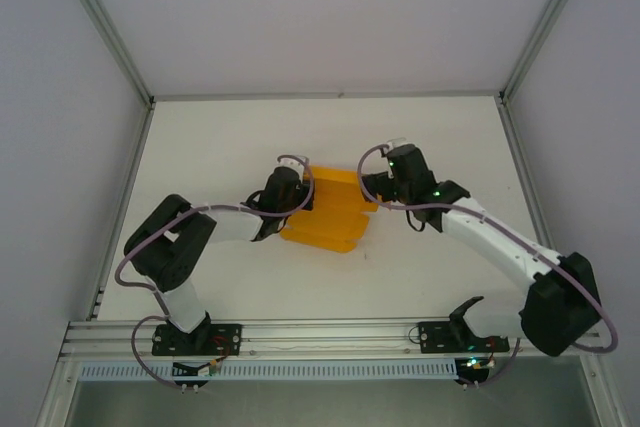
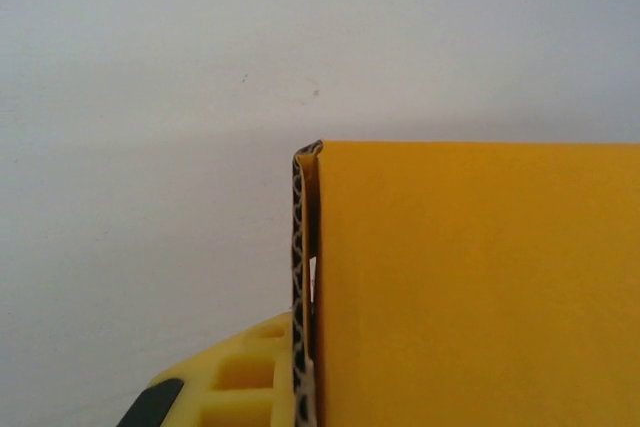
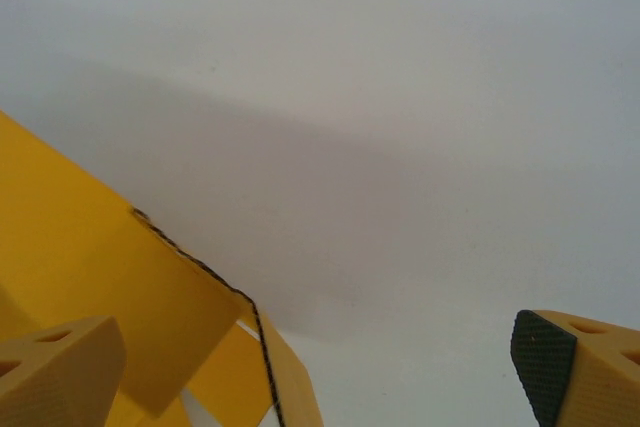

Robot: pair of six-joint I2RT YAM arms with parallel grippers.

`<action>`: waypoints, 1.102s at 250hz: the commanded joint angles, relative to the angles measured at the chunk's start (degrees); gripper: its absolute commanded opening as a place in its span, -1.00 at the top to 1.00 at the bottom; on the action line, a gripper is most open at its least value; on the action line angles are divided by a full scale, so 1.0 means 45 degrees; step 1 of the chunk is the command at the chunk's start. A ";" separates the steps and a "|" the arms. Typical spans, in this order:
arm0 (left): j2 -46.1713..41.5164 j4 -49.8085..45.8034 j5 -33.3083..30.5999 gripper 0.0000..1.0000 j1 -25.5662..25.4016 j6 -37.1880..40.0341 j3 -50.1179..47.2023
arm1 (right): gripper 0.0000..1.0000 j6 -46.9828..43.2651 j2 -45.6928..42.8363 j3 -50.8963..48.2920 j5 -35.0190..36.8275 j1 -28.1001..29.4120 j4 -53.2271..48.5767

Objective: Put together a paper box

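Note:
The paper box (image 1: 330, 211) is orange-yellow card, partly folded, lying in the middle of the white table. My left gripper (image 1: 291, 193) sits at its left edge. In the left wrist view, one yellow finger (image 2: 240, 379) presses against a doubled card wall (image 2: 300, 277) seen edge-on. A broad orange panel (image 2: 470, 287) hides the other finger. My right gripper (image 1: 383, 185) is at the box's right side. Its fingers (image 3: 60, 367) stand wide apart over the edge of the box's flaps (image 3: 150, 307), open and holding nothing.
White walls close off the table (image 1: 250, 137) on the left, back and right. An aluminium rail (image 1: 330, 332) carrying both arm bases runs along the near edge. Bare table lies behind and in front of the box.

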 commanded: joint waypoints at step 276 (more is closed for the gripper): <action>-0.1803 -0.3553 -0.1829 1.00 -0.0169 -0.0987 0.1128 | -0.98 0.3375 -0.1389 -0.2223 0.0246 -0.0055 -0.1550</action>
